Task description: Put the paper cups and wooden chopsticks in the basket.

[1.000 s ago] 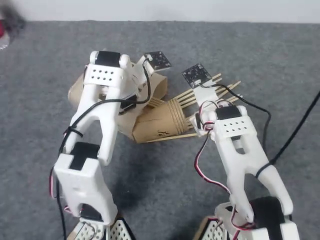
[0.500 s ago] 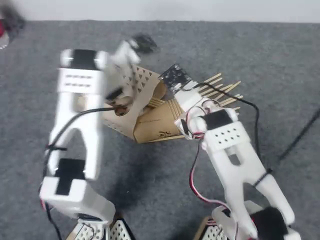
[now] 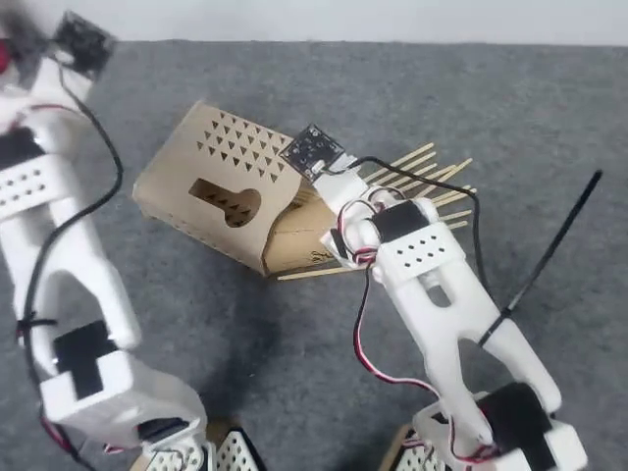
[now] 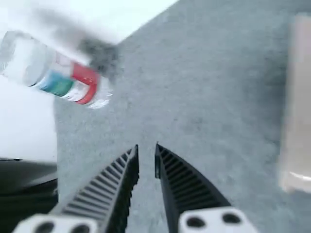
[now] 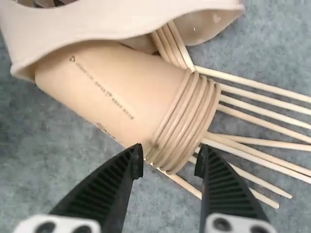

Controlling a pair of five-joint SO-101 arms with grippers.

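A nested stack of brown paper cups [image 5: 121, 92] lies on its side, its closed end inside the mouth of the tipped-over cardboard basket [image 3: 226, 186]. Wooden chopsticks [image 5: 252, 107] fan out from under the cups' rims; some reach into the basket [image 5: 97, 19]. My right gripper [image 5: 170, 151] hangs open just over the cups' rolled rims, one finger on each side, touching nothing. In the high view the right arm [image 3: 412, 245] stands over the cups [image 3: 299, 250] and chopsticks [image 3: 422, 172]. My left gripper [image 4: 146, 148] is slightly open and empty, held over bare carpet far left of the basket.
A clear bottle [image 4: 53, 73] with a red and teal label lies at the carpet's far left edge. The left arm [image 3: 39, 177] rises along the left side. Grey carpet lies open in front of and behind the basket. A black cable [image 3: 549, 255] runs right of the right arm.
The left arm swung away from the basket to the far left, uncovering it. The right arm moved left, closer over the cups. The basket shifted slightly.
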